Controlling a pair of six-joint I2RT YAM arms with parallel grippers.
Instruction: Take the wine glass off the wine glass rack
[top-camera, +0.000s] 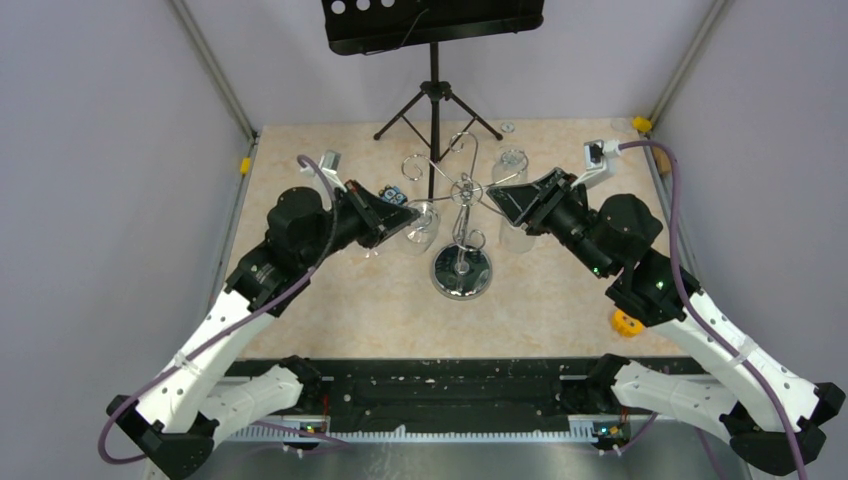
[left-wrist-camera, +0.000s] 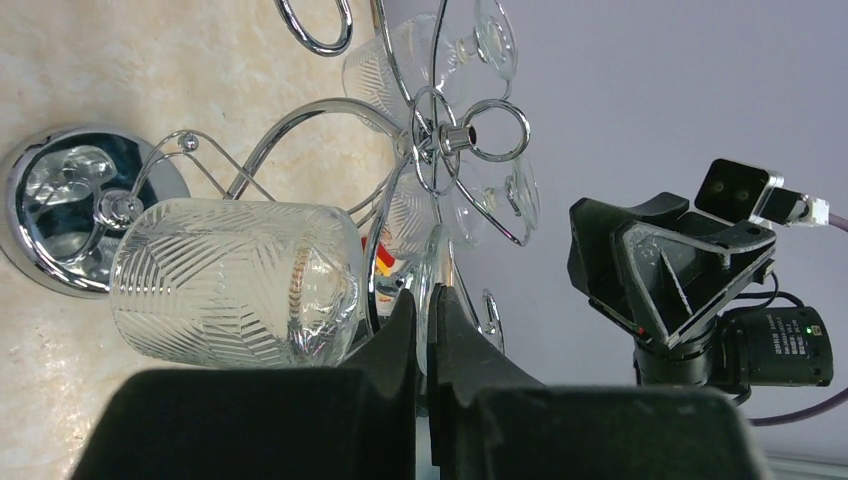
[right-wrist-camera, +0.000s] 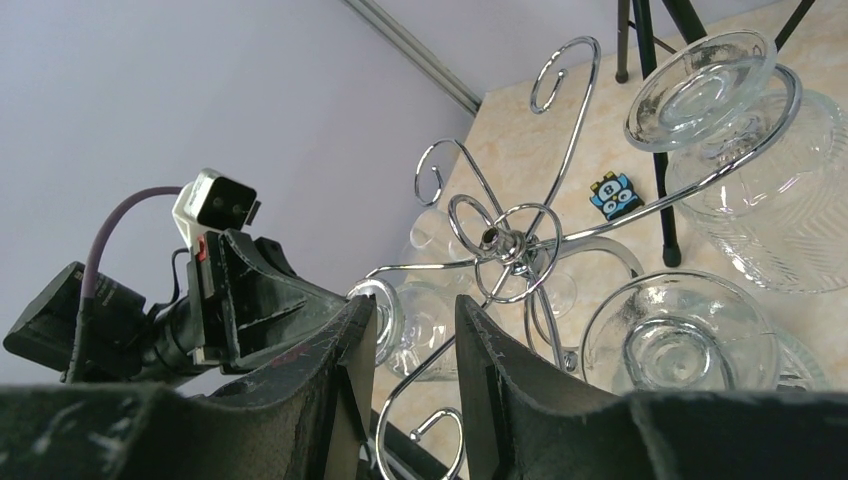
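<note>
Black music stand (top-camera: 440, 25), small blue toy (top-camera: 393, 195)

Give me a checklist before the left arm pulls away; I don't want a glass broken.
1. Grip: left gripper shut on the wine glass at its foot end: ok.
2. Release: wine glass free of the rack: not ok, it hangs on a wire arm.
3. Bracing: right gripper steadying the rack: not ok, its jaws stand open either side of a wire arm.
4. Clearance: neighbouring glasses out of the pull path: cannot tell, they hang close.
5. Footing: the rack's base flat on the table: ok.
</note>
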